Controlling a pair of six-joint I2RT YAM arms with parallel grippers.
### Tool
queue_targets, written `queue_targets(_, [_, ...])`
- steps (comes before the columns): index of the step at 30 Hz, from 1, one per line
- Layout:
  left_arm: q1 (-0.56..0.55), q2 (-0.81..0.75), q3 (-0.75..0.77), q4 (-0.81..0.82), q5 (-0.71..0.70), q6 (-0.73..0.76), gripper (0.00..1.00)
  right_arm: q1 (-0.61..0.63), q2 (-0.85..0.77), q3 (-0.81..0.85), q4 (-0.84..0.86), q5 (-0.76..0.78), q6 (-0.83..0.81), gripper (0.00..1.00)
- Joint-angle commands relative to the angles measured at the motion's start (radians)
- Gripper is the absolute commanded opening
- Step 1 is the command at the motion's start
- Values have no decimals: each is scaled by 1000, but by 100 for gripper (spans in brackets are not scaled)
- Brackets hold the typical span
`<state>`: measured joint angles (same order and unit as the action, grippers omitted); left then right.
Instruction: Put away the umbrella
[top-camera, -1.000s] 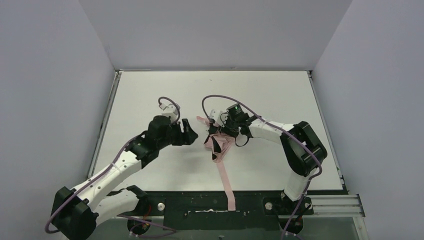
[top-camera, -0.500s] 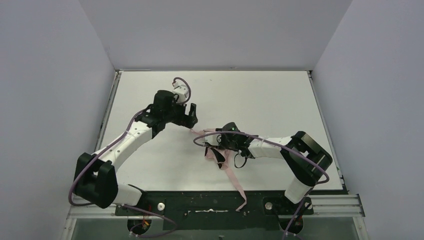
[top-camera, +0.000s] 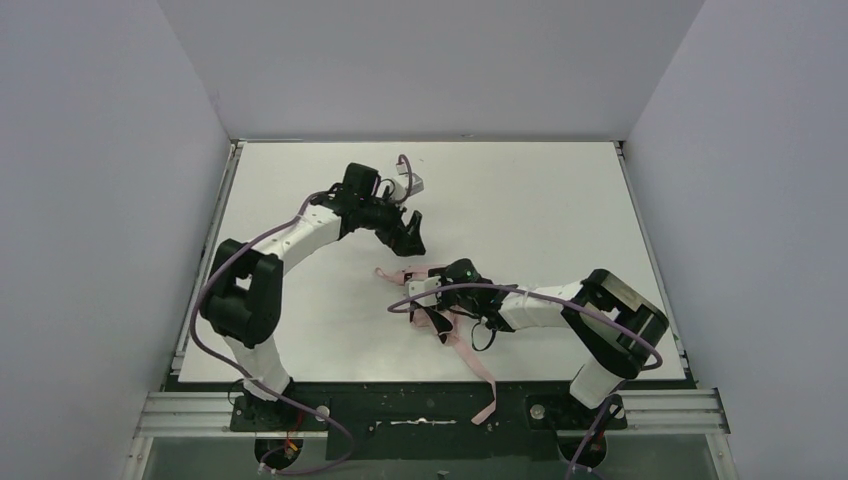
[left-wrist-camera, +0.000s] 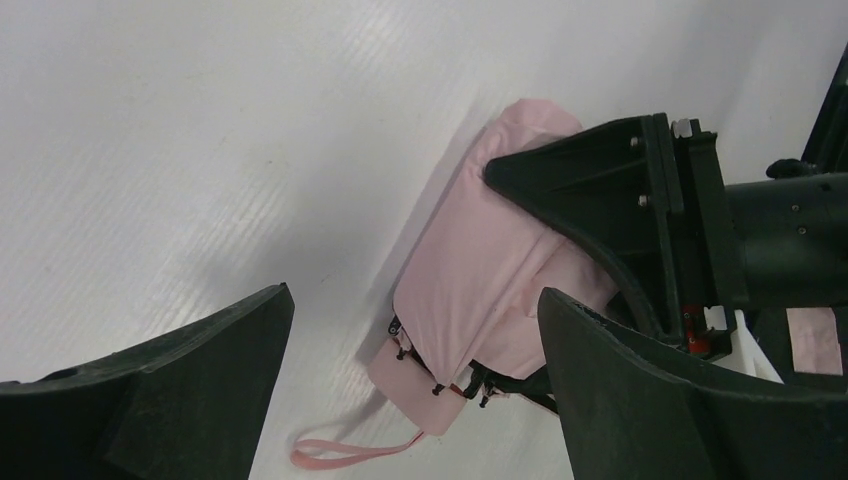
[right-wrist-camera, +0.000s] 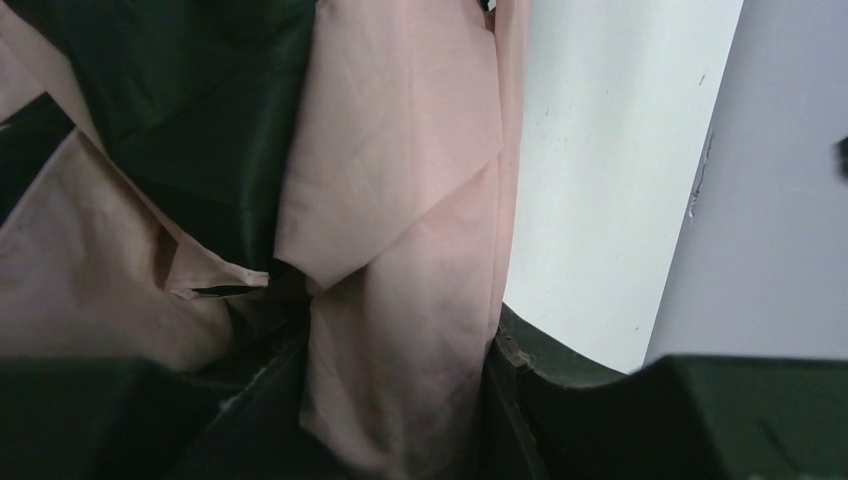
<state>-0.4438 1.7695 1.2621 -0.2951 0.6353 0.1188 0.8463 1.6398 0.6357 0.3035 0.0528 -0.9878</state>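
Note:
The pale pink umbrella (top-camera: 432, 284) lies folded on the white table (top-camera: 560, 200) near the middle, with black ribs showing. Its long pink strap (top-camera: 476, 362) trails over the near edge. My right gripper (top-camera: 443, 297) is shut on the umbrella's fabric (right-wrist-camera: 400, 300), which fills the space between its jaws in the right wrist view. My left gripper (top-camera: 407, 233) is open and empty, just beyond the umbrella. In the left wrist view the umbrella (left-wrist-camera: 470, 290) and its pink wrist loop (left-wrist-camera: 345, 452) lie between and below my open fingers (left-wrist-camera: 170, 390), with the right gripper (left-wrist-camera: 640, 215) on it.
Grey walls (top-camera: 120, 150) close in the table on three sides. A black base rail (top-camera: 400, 410) runs along the near edge. The left arm (top-camera: 300, 225) stretches across the left half of the table.
My left arm has swung away from me and to the right, ending just beyond the umbrella. My right gripper has dragged the umbrella nearer to me, and the strap has shifted to the right at the near edge.

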Motion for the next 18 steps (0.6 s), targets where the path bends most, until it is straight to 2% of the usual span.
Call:
queue_targets(1, [-37, 59, 77, -119, 122, 132, 92, 20, -2, -40, -104, -32, -9, 1])
queue_targets(11, [-90, 157, 108, -226, 140, 244, 92, 23, -9, -35, -122, -34, -9, 1])
queue_targets(18, [-104, 205, 122, -262, 136, 277, 85, 24, -7, -37, -107, -30, -3, 1])
